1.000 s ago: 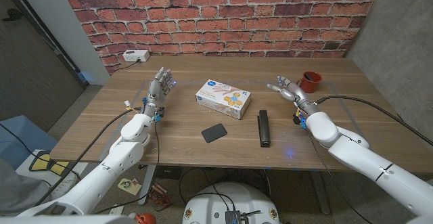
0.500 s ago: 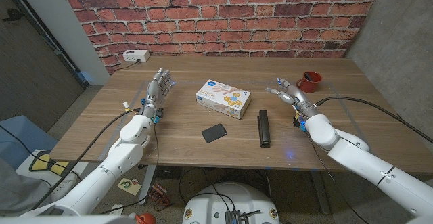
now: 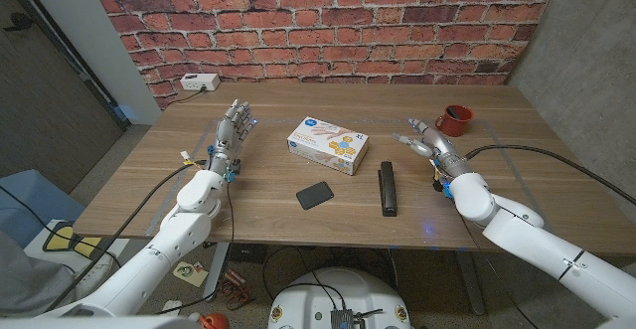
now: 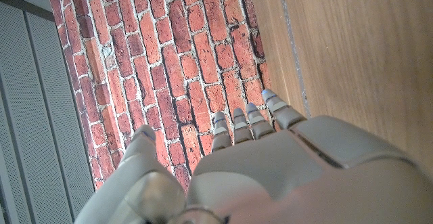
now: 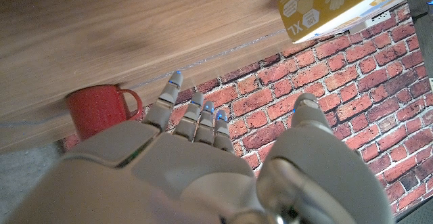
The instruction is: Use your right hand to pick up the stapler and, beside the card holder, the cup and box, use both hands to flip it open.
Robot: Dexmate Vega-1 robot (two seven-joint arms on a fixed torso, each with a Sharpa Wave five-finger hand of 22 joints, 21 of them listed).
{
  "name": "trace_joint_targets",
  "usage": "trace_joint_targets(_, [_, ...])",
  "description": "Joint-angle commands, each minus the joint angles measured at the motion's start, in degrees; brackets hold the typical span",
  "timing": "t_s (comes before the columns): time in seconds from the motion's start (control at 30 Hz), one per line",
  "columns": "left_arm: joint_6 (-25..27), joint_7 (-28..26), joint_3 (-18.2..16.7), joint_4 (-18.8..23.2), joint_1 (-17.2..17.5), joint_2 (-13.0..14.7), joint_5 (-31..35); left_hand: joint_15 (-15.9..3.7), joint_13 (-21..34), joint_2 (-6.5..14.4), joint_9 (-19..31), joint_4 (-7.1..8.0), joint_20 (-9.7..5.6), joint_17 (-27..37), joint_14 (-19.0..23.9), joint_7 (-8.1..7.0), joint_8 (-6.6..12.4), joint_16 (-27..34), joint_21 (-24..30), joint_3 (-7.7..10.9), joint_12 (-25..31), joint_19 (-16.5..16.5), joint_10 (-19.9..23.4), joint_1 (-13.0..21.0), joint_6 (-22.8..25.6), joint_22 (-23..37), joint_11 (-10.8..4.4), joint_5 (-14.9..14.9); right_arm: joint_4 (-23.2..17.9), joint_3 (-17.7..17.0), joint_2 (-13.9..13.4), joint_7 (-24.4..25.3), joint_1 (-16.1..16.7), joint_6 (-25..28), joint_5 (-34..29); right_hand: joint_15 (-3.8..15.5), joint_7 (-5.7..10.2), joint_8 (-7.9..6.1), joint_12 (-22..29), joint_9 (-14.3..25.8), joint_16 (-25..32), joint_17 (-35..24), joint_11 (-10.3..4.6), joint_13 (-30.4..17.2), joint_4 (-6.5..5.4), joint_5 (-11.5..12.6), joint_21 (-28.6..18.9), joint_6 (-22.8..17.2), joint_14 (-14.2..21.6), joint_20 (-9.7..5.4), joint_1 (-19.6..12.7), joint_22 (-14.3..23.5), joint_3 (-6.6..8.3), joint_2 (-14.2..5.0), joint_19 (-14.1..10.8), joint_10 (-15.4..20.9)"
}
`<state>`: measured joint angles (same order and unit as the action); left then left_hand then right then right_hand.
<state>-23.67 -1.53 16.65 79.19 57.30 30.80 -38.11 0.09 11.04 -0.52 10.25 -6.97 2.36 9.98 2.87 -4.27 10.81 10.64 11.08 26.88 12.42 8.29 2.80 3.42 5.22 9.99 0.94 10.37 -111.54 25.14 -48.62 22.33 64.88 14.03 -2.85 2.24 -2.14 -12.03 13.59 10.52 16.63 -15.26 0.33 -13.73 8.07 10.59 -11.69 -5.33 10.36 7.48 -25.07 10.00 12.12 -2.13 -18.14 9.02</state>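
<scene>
Right hand (image 3: pixel 425 138) open, fingers spread, holding nothing, just right of black stapler (image 3: pixel 388 188) lying on table (image 3: pixel 268 180), glove box (image 3: pixel 329 144) left of stapler, red cup (image 3: pixel 455 120) far right, left hand (image 3: pixel 230 130) open.

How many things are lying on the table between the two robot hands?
3: a glove box nearest the wall, a black card holder toward the front edge, and a black stapler to the right of both.

The glove box (image 5: pixel 342 4) is cut off by the right wrist view's edge, one corner shown. The red cup (image 5: pixel 101 109) is partly hidden behind the right hand (image 5: pixel 203 163).
</scene>
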Motion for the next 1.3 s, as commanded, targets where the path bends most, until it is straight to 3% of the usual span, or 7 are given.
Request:
trace_joint_targets(0.03, [-0.3, -0.2, 0.3, -0.5, -0.2, -0.5, 0.3, 0.12, 0.3, 0.3, 0.2, -0.21, -0.03, 0.2, 0.4, 0.04, 0.16, 0.1, 0.1, -0.15, 0.1, 0.2, 0.4, 0.1, 0.4, 0.1, 0.04, 0.1, -1.6, 1.1, -0.1, 0.3, -0.3, 4.0, -2.7, 3.02, 0.03, -0.41, 0.4, 0.3, 0.7, -0.3, 0.12, -0.3, -0.03, -0.2, -0.6, -0.7, 0.7, -0.07, -0.1, 0.3, -0.19, 0.24, -1.0, 1.1])
trace_joint_targets(0.37, [-1.6, -2.4, 0.4, -1.9, -0.9, -1.9, 1.9, -0.95, 0.3, 0.6, 0.2, -0.35, -0.50, 0.2, 2.3, 0.12, 0.91, 0.6, 0.4, 0.00, 0.8, 1.1, 2.6, 0.4, 3.1, 0.1, -0.49, 0.1, -2.6, 1.7, -0.4, -0.1, -0.6, 6.1, -3.8, 3.15, 0.10, -0.41, 0.5, 0.3, 1.2, -0.7, -0.09, -0.5, -0.24, -0.2, -0.7, -1.0, 1.2, -0.01, 0.1, 0.3, -0.40, 0.25, -1.4, 1.3])
trace_joint_targets(0.43, [-1.4, -2.1, 0.5, -2.1, -1.0, -1.9, 1.7, -0.93, 0.3, 0.6, 0.2, -0.36, -0.55, 0.2, 2.3, 0.10, 0.90, 0.6, 0.4, 0.02, 0.8, 1.1, 2.6, 0.4, 3.1, 0.1, -0.52, 0.1, -2.8, 1.9, -0.5, -0.4, -0.8, 6.5, -4.0, 3.47, 1.86, -0.92, 0.6, 0.3, 1.6, -1.2, -1.28, -0.8, -0.42, -0.2, -0.6, -2.9, 1.4, -0.03, 0.4, 0.4, -0.60, 0.18, -1.4, 1.7])
trace_joint_targets(0.5, [-1.3, -2.0, 0.6, -2.2, -1.1, -1.9, 1.6, -0.88, 0.3, 0.7, 0.2, -0.38, -0.58, 0.2, 2.3, 0.10, 0.88, 0.5, 0.4, 0.06, 0.8, 1.1, 2.6, 0.5, 3.1, 0.1, -0.57, 0.1, -2.9, 2.1, -0.5, -0.6, -1.0, 6.9, -4.1, 3.54, 2.27, -0.97, 0.6, 0.3, 1.8, -1.3, -1.63, -0.8, -0.44, -0.2, -0.6, -3.2, 1.5, 0.02, 0.4, 0.4, -0.65, 0.17, -1.6, 1.7])
trace_joint_targets(1.17, [-2.1, -0.7, 0.2, -3.5, -1.6, -2.0, 0.8, -0.67, 0.3, 1.1, 0.2, -0.53, -0.56, 0.2, 2.2, 0.12, 0.53, 0.3, 0.3, 0.29, 0.6, 1.1, 2.4, 0.8, 2.8, 0.1, -0.63, 0.1, -6.7, 3.9, -0.8, -0.1, -0.8, 12.3, -8.1, 3.66, 1.36, -0.65, 0.9, 0.3, 2.7, -2.0, -1.26, -1.1, -0.37, -0.1, -1.0, -3.2, 2.6, 0.02, 0.4, 0.5, -0.87, 0.24, -2.9, 2.8])
trace_joint_targets(1.3, [-2.0, -0.7, 0.2, -3.5, -1.7, -2.1, 0.7, -0.65, 0.3, 1.1, 0.2, -0.55, -0.58, 0.2, 2.2, 0.10, 0.50, 0.2, 0.3, 0.31, 0.5, 1.1, 2.4, 0.9, 2.8, 0.1, -0.68, 0.1, -6.9, 3.9, -0.5, 1.0, -0.4, 12.6, -8.7, 3.93, 1.41, -0.69, 1.2, 0.3, 3.5, -2.3, -1.34, -1.3, -0.23, -0.1, -1.5, -3.8, 3.9, -0.05, 0.0, 0.5, -0.85, 0.13, -4.7, 3.7])
